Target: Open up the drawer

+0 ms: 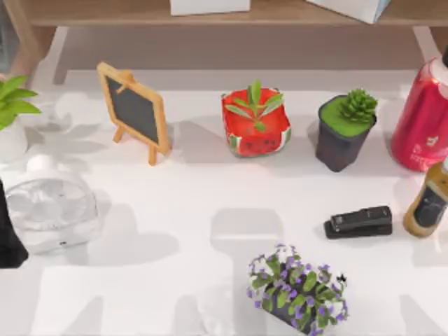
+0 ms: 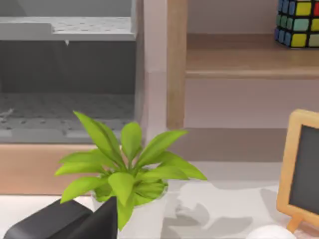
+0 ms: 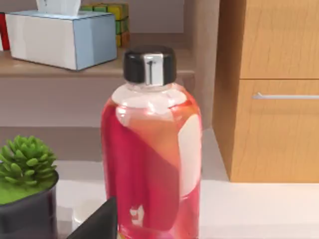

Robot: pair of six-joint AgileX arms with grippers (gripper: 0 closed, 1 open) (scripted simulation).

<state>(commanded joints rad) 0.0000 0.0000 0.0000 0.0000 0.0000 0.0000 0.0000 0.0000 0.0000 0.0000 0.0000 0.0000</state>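
Beyond red bottle (image 3: 151, 149), shut drawer (image 3: 279, 130)

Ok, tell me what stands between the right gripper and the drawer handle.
The red bottle stands close ahead in the right wrist view; the drawer handle shows uncovered beside and beyond it. Nothing else visible intervenes, but a straight reach could clip the bottle.

A black object (image 1: 10, 234) cut by the top view's left edge, red bottle (image 1: 424, 119) and amber bottle (image 1: 428, 203) clipped at its right, drawer (image 3: 279, 129) running off the right wrist view's edge, bottle label unreadable.
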